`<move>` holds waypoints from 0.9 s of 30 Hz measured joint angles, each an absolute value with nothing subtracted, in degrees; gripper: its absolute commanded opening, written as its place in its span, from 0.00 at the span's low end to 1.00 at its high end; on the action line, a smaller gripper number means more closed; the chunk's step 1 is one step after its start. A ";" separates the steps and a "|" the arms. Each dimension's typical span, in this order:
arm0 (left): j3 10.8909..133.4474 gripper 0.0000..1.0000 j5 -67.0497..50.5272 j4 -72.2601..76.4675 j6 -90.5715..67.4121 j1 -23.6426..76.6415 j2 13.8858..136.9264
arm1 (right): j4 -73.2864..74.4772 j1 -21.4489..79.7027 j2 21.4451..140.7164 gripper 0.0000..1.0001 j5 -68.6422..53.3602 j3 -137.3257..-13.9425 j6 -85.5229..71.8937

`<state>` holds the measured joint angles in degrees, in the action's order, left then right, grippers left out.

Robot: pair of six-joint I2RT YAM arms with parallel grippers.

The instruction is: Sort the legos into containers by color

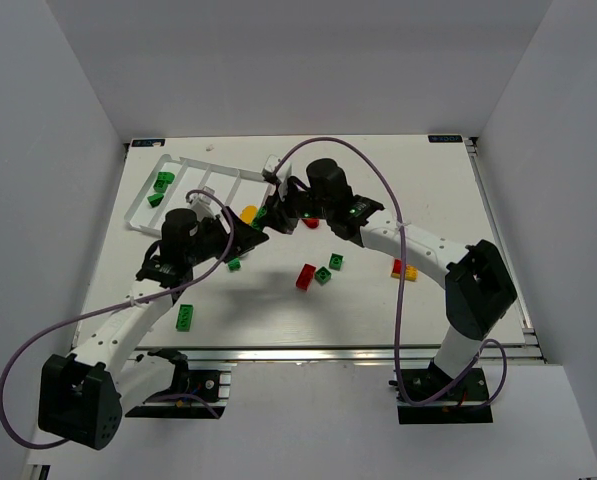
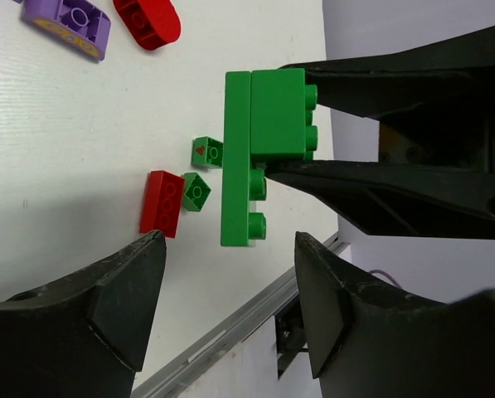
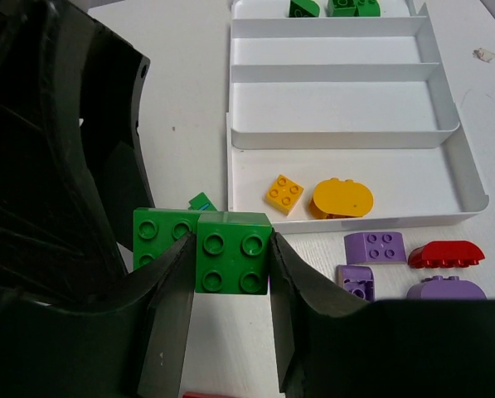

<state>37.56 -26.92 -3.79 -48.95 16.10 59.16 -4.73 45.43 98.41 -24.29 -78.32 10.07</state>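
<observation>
My right gripper (image 3: 230, 278) is shut on a square green lego (image 3: 232, 242) that is stuck to a longer green lego (image 3: 158, 235), held above the table. In the left wrist view this green pair (image 2: 259, 149) hangs between the right gripper's fingers (image 2: 396, 79). My left gripper (image 2: 228, 278) is open and empty, just short of the pair. The white tray (image 3: 346, 133) holds a yellow square (image 3: 283, 193) and a yellow oval (image 3: 342, 199) in its nearest compartment, and green legos (image 3: 342, 7) in the farthest. In the top view both grippers, left (image 1: 248, 238) and right (image 1: 270, 214), meet beside the tray (image 1: 143, 205).
Purple legos (image 3: 376, 247) and a red one (image 3: 444, 254) lie just outside the tray. A red lego (image 1: 305, 277) and small green ones (image 1: 323, 275) lie mid-table, a green one (image 1: 185, 316) near the left arm, a yellow-red pair (image 1: 403, 270) at the right.
</observation>
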 measured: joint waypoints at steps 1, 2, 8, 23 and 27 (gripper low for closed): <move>37.60 0.71 -26.44 -3.92 -48.58 16.58 59.44 | -4.62 45.47 98.41 0.00 -24.43 -78.35 10.07; 37.63 0.70 -26.04 -4.08 -48.23 16.95 59.66 | -4.38 45.50 98.41 0.00 -24.60 -78.37 10.07; 38.06 0.69 -23.75 -5.17 -46.04 17.76 60.62 | -3.84 45.50 98.41 0.00 -25.65 -78.37 10.07; 39.20 0.45 -23.97 -3.42 -43.53 17.76 61.25 | -2.90 45.50 98.41 0.00 -27.22 -78.35 10.15; 39.18 0.32 -25.76 -1.23 -44.01 17.76 61.69 | -2.85 45.50 98.41 0.00 -27.27 -78.35 10.13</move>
